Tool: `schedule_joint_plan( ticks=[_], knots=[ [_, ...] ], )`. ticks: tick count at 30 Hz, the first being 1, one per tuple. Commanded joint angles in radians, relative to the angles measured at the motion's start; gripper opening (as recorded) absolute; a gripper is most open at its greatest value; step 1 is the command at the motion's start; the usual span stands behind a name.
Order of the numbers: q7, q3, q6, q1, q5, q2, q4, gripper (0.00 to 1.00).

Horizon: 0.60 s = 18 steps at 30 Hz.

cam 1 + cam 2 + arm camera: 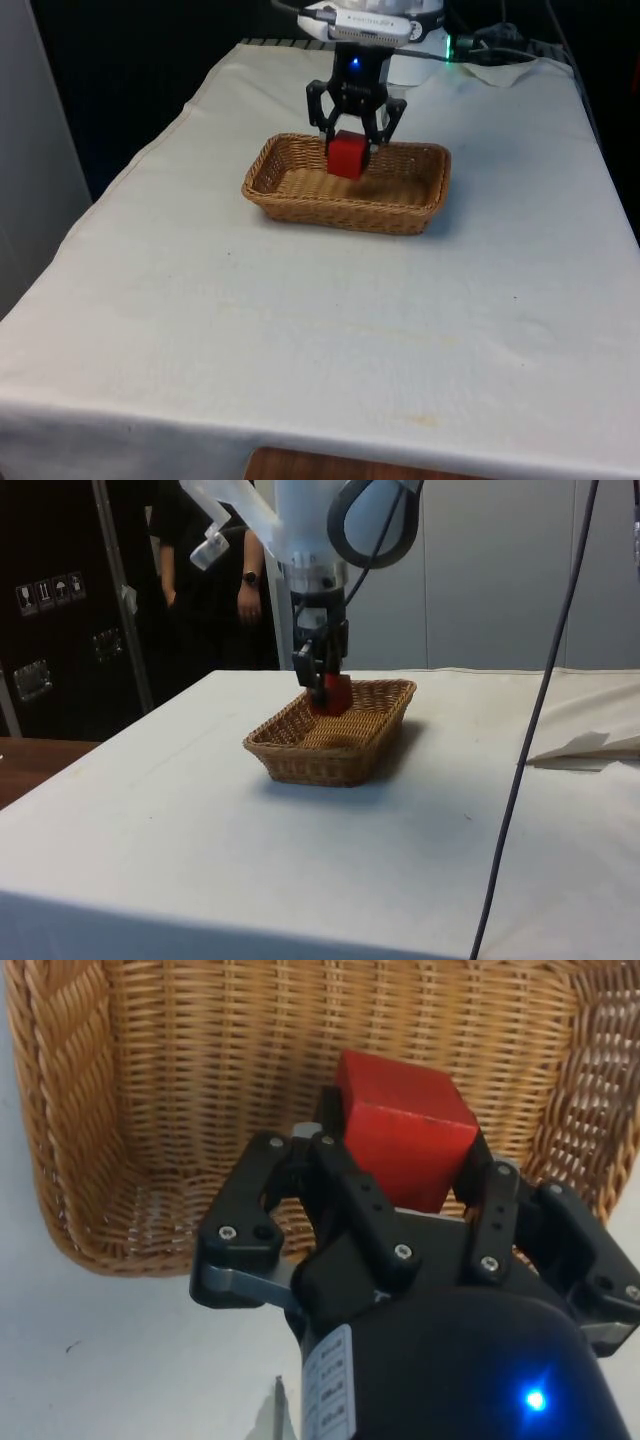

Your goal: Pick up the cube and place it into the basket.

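closest to you in the front view it's just bare white cloth (330, 330), nothing sitting on it. go a bit further back and you hit the wicker basket (300, 207), long side facing you, sitting flat on the table.

right over the basket is the gripper (349, 150), and it's clamped on the red cube (348, 156). the wrist view shows it best: both fingers (345, 1185) pressed against opposite sides of the cube, woven basket floor directly underneath. in the side view the cube (331, 694) hangs about level with the rim, toward the far end of the basket, and from what i can see it isn't resting on the bottom yet.

so you're most of the way there, i'd say. the pick is done and the cube is already lined up over the inside of the basket. what's left is lowering it a touch and letting go, then pulling the arm clear. only real risk i see is the cube bouncing off the far wall if you drop it from here.

behind the table in the side view there's a person (205, 570) standing by the dark cabinets.
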<state>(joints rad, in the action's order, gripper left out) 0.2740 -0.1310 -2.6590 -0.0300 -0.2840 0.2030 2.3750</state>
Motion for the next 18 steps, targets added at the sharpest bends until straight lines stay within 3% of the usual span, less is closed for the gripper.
schedule_joint_plan(
  ticks=[1, 5, 8, 18],
  knots=[
    [-0.009, 0.005, -0.024, 0.005, 0.016, 0.007, 0.010, 0.03],
    [0.001, 0.000, -0.027, 0.002, 0.004, 0.019, 0.011, 0.03],
    [-0.006, 0.005, -0.058, 0.007, 0.016, 0.030, 0.023, 0.03],
    [-0.002, 0.002, -0.056, 0.005, 0.010, 0.035, 0.021, 0.03]
  ],
)
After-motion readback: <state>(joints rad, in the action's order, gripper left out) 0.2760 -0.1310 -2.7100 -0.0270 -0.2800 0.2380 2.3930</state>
